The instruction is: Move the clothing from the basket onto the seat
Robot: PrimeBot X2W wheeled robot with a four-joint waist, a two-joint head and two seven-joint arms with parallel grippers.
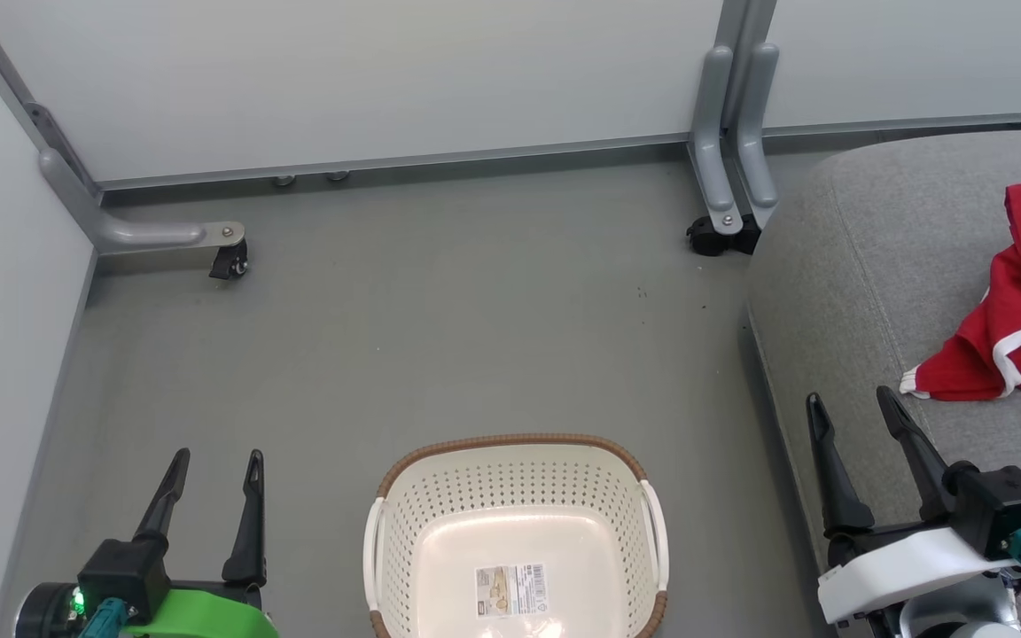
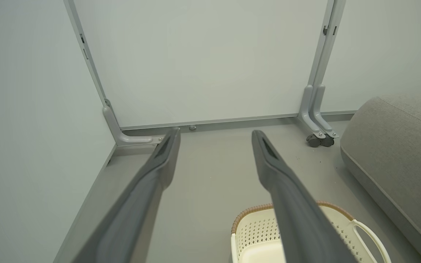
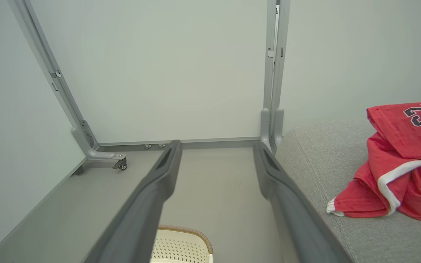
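The soft red fabric clothing with white trim [image 1: 1020, 328] lies in a crumpled heap on the large grey fabric-upholstered seat [image 1: 856, 266], near its front edge and running off the right edge of the head view. The right wrist view shows the number 23 on the upper fold of the heap [image 3: 393, 171]. It may be two garments bundled together, but the folds hide where one would end and another begin.

The cream-white perforated plastic basket with a brown woven-look rim [image 1: 515, 440] stands on the grey floor [image 1: 475, 310] between the arms. It has nothing in it but the paper sticker [image 1: 510, 591] on its bottom. Judged from this, the move looks done.

The left end effector [image 1: 218, 456] hangs over the floor to the left of the basket with its two dark fingers spread wide and nothing between them, as the left wrist view [image 2: 216, 131] also shows. The right end effector [image 1: 849, 396] hovers over the front of the seat, near the clothing but apart from it. Its fingers are likewise wide apart and empty [image 3: 217, 143].

If the clothing needed handling again, it should be light, limp and easily bunched, with no stiffness to carry its own shape. A pinch would lift only the layer taken, and the rest would trail and drag. The best hold is probably a raised fold on top of the heap, such as the ridge by the number, rather than the flat white-edged hem at its near corner. It is not fragile, and the knit cloth should not slip much.
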